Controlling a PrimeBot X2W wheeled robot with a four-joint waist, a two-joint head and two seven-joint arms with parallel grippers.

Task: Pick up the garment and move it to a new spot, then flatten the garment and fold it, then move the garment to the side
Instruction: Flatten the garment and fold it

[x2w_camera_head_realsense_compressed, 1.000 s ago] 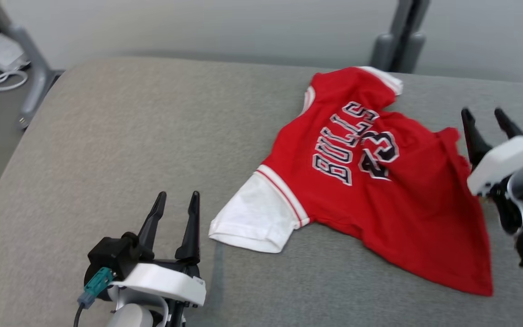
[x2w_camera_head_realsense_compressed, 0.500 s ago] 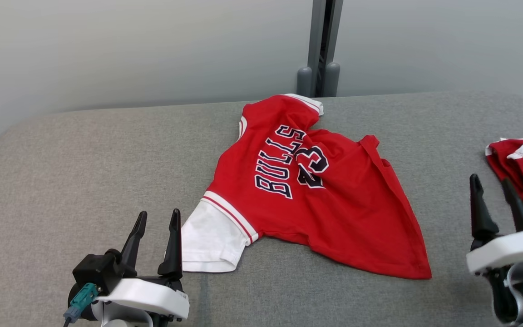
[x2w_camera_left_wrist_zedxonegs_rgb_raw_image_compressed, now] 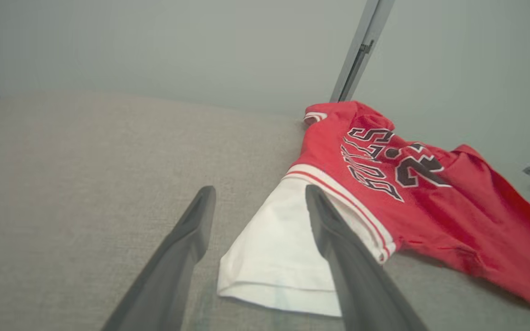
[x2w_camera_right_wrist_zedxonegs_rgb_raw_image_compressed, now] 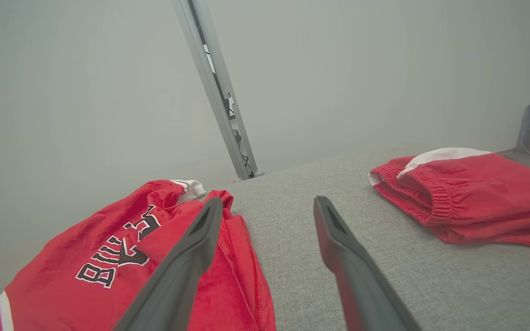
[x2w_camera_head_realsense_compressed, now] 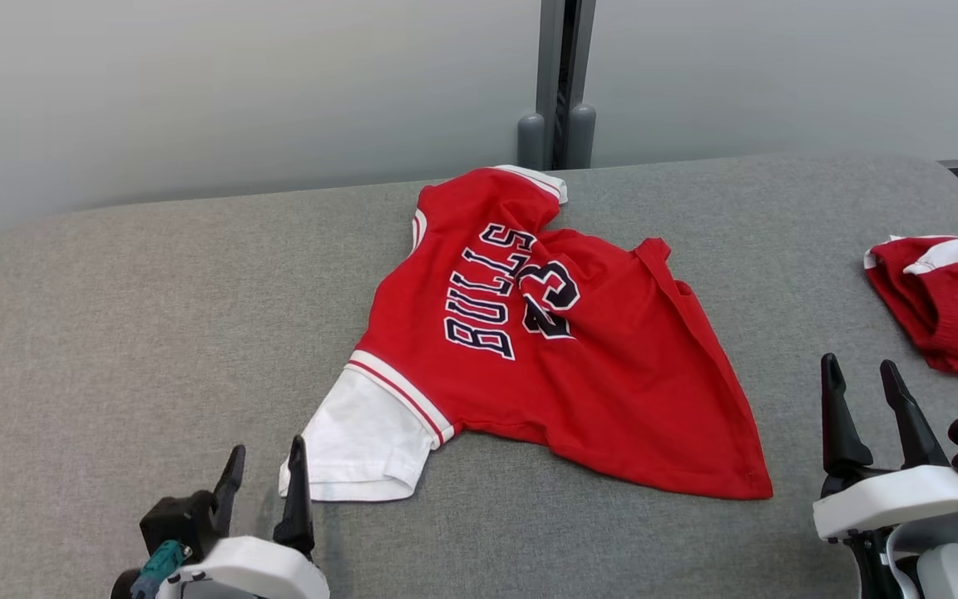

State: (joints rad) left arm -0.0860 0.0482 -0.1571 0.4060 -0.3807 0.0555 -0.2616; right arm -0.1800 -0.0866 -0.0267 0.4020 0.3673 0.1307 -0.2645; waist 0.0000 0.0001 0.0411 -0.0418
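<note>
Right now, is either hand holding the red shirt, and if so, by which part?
Nothing is held. The left hand and the right hand are both open and empty; the red shirt lies crumpled on the grey surface.

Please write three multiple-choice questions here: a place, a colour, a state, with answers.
1. Where do the shorts lie from the shirt? A on it; B to the robot's right; C to its left.
2. What colour is the shirt's near sleeve? A white; B black; C blue.
3. How is the left tool? A shut on the sleeve; B shut on the shorts; C open, empty.
Answers: B, they lie apart at the right; A, it is plainly white; C, it stands open, gripping nothing.
</note>
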